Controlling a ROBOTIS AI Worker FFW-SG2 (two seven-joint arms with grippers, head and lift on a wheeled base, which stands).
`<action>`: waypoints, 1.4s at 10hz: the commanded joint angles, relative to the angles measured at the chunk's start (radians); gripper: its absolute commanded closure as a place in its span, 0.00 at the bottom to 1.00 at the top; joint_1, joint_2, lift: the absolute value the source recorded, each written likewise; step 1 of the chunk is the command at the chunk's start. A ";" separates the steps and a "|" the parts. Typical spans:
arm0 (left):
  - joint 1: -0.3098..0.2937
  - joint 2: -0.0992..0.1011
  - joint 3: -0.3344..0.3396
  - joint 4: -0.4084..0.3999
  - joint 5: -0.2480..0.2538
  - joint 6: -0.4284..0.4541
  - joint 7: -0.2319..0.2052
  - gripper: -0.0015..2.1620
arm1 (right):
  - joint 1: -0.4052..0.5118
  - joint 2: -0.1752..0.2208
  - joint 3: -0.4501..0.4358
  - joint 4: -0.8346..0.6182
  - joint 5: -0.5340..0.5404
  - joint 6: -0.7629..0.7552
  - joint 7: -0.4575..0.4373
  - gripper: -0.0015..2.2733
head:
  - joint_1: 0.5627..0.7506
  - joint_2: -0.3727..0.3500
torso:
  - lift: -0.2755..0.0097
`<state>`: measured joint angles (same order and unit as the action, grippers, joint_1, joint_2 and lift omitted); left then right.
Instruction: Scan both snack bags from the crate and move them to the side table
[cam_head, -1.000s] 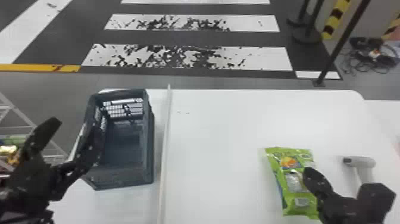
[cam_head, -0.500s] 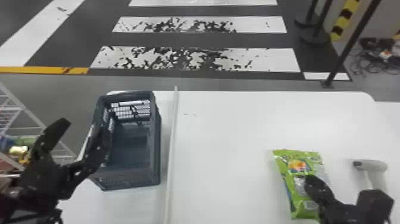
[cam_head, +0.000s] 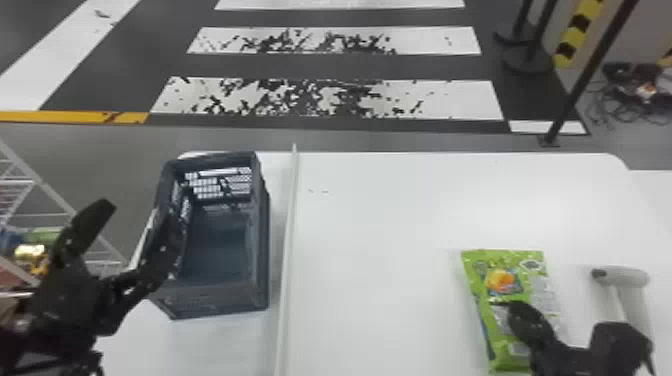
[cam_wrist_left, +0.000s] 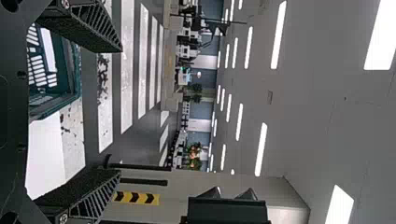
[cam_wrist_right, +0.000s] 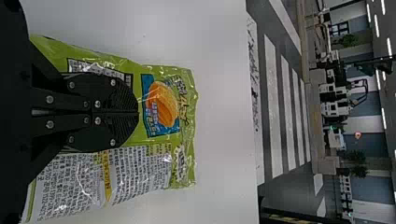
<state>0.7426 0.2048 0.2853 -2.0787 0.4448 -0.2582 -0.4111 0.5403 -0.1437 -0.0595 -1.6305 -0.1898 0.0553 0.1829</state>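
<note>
Grey floor (cam_head: 350, 140) with worn white stripes, far beyond the crate (cam_head: 217, 300). White table (cam_head: 380, 225) under the crate and stretching well to its right. Past that, on the far right of the crate, another pale surface (cam_head: 659, 185); possibly the side table, but hard to tell. Wire rack (cam_head: 17, 185) on the floor side, left of the crate. Dark and open-topped, the crate itself, upright near the left end of the table, with a long thin white strip (cam_head: 287, 235) just to its right.

Left gripper (cam_wrist_left: 119, 111) at the crate's left side, fingers spread wide, holding nothing. Right gripper (cam_wrist_right: 135, 112) well to the right of the crate, fingers clenched over the middle of the green snack bag (cam_wrist_right: 161, 105), not gripping it. Bag resting on the table. Smallest, the grey scanner (cam_head: 620, 276), farther right of the crate than the bag and near it.

Progress, by judgement: one bag out of the crate and on the table, close to the scanner. Scan done or not, cannot tell. Second bag's stage likewise unknown. Left for this bag: reading its code if still needed, then carrying it to the side table.
</note>
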 joint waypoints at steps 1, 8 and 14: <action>0.000 -0.001 0.000 0.002 0.000 0.000 0.000 0.03 | -0.002 0.007 0.010 0.015 0.001 -0.001 -0.010 0.99 | 0.70 0.62 | 0.86; 0.001 -0.002 0.000 0.008 0.000 -0.006 -0.005 0.03 | 0.009 0.033 0.020 0.003 0.000 0.011 -0.071 0.99 | 0.70 0.67 | 0.86; -0.009 -0.002 -0.002 0.009 0.000 -0.009 -0.005 0.03 | 0.058 0.045 -0.112 -0.229 -0.079 0.186 -0.085 0.92 | 0.70 0.56 | 0.86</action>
<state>0.7342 0.2013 0.2836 -2.0678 0.4448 -0.2676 -0.4157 0.5980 -0.0982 -0.1548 -1.8381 -0.2597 0.2198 0.0998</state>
